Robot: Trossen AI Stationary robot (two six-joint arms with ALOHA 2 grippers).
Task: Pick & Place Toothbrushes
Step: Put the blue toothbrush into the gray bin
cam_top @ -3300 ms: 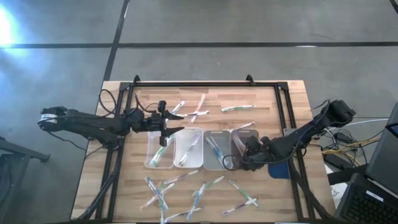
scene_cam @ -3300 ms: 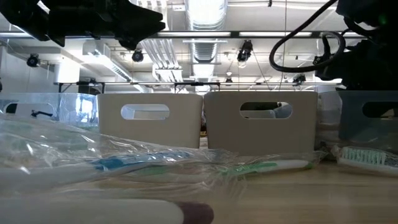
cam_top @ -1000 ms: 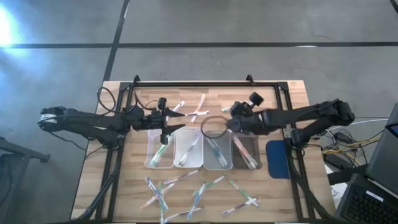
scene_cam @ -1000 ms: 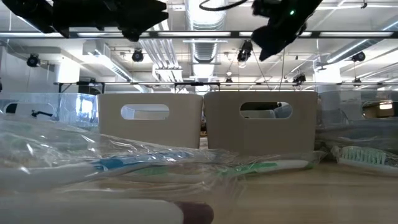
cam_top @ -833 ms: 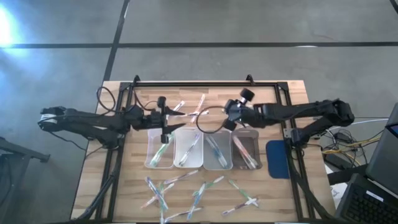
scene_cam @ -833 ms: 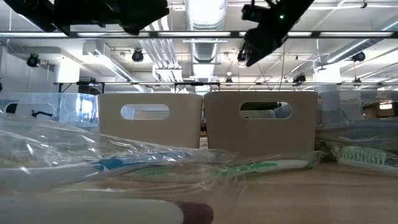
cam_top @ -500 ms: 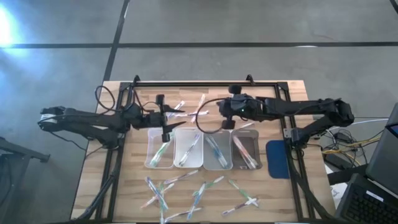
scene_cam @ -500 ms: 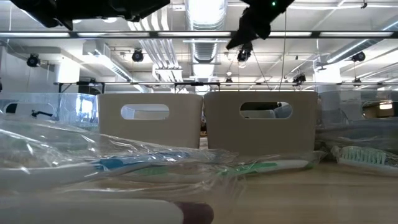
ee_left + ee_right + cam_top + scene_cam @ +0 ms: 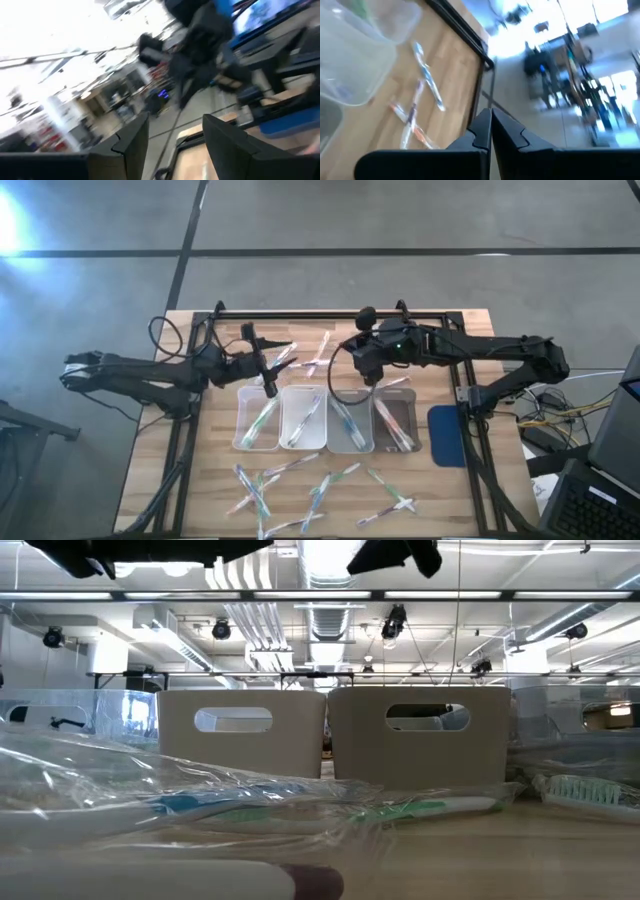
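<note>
Near edge: loose toothbrushes (image 9: 318, 492) are lying scattered, awaiting pickup. Mid-table: four trays (image 9: 324, 418) are each holding sorted brushes. Far side: more toothbrushes (image 9: 318, 356) are lying between the grippers. Left gripper (image 9: 266, 368) is hovering w/ fingers apart, empty; right gripper (image 9: 366, 372) is hovering pinched closed, empty. Judged step: swinging right arm high over table. Next needs right opening. Arms are crowding each other.

The pale butcher-block wooden table (image 9: 450, 490) has a smooth, matt striped grain. Four rectangular plastic trays (image 9: 300, 417) look glossy and thin-walled. The toothbrushes (image 9: 420, 808) lie in crinkled, shiny transparent film. A black metal frame (image 9: 310, 313) looks matt, and the dark blue pad (image 9: 447, 436) dull.
</note>
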